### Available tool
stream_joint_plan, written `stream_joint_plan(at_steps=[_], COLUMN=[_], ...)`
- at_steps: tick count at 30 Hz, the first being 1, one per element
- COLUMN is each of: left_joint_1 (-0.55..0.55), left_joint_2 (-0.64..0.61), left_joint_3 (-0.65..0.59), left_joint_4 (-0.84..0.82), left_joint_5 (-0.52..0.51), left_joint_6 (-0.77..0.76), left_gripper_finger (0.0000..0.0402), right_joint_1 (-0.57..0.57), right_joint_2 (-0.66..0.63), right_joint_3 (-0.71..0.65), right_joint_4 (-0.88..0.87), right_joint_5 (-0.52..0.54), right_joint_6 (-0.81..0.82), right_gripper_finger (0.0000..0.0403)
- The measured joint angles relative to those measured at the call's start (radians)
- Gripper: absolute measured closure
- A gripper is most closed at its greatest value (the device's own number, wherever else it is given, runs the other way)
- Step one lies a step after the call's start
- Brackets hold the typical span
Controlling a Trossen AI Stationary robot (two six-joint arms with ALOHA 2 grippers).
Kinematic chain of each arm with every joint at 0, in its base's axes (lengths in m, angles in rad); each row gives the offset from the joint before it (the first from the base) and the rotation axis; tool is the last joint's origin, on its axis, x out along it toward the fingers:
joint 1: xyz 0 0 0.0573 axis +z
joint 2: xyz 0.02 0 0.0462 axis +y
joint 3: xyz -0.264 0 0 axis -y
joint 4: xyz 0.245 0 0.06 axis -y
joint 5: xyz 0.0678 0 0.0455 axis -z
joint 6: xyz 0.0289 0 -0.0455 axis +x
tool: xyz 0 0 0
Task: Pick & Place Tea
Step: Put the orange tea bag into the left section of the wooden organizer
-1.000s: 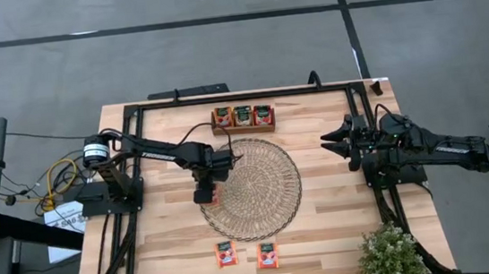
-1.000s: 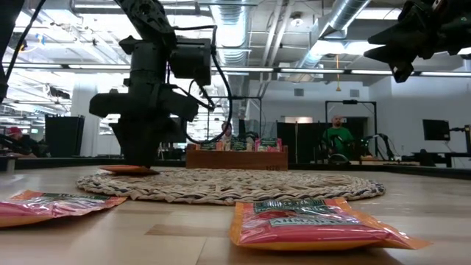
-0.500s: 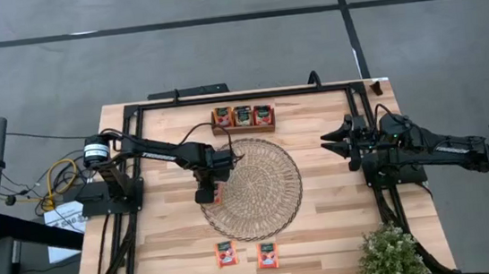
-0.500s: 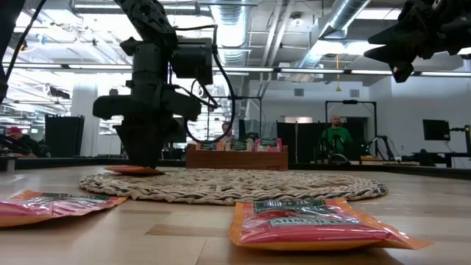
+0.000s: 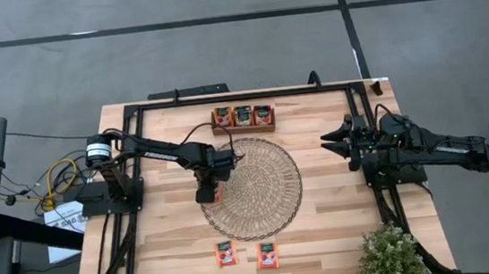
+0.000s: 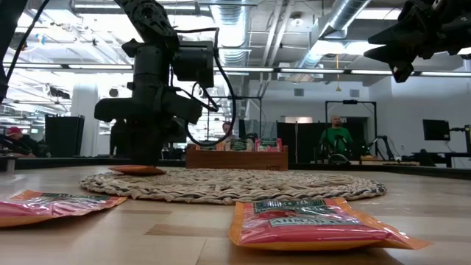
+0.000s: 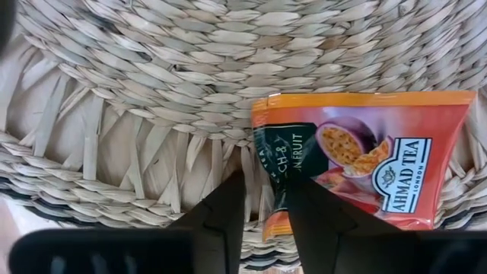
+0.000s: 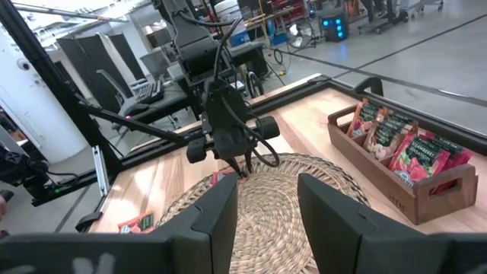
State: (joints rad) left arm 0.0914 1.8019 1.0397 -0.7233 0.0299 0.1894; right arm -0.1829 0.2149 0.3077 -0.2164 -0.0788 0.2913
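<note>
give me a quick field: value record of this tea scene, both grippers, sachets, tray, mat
left gripper: down at the left edge of the round woven mat, fingers either side of one edge of a red-orange square tea sachet that lies flat on the mat
right gripper: open, raised at the table's right side, holding nothing
loose sachets: two red-orange ones on the bare wooden table near its front edge
brown wooden compartment tray: behind the mat, three compartments with sachets standing in them
green potted plant: front right corner
</note>
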Motion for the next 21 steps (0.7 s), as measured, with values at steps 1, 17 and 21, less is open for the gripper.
stream_joint_plan(at_steps=[1, 17, 21], left_joint_1=[0.0, 0.0, 0.0], left_joint_2=[0.0, 0.008, 0.009], left_joint_3=[0.0, 0.04, 0.056], left_joint_4=[0.001, -0.008, -0.009], left_joint_5=[0.0, -0.07, -0.1], left_joint_6=[0.0, -0.026, -0.027], left_gripper_finger=[0.0321, 0.0337, 0.0351], right_joint_1=[0.0, 0.0, 0.0], right_joint_2=[0.0, 0.0, 0.0], right_joint_3=[0.0, 0.0, 0.0], right_joint_4=[0.0, 0.0, 0.0], right_joint_5=[0.0, 0.0, 0.0], right_joint_6=[0.0, -0.001, -0.002], right_gripper_finger=[0.0273, 0.0273, 0.0273])
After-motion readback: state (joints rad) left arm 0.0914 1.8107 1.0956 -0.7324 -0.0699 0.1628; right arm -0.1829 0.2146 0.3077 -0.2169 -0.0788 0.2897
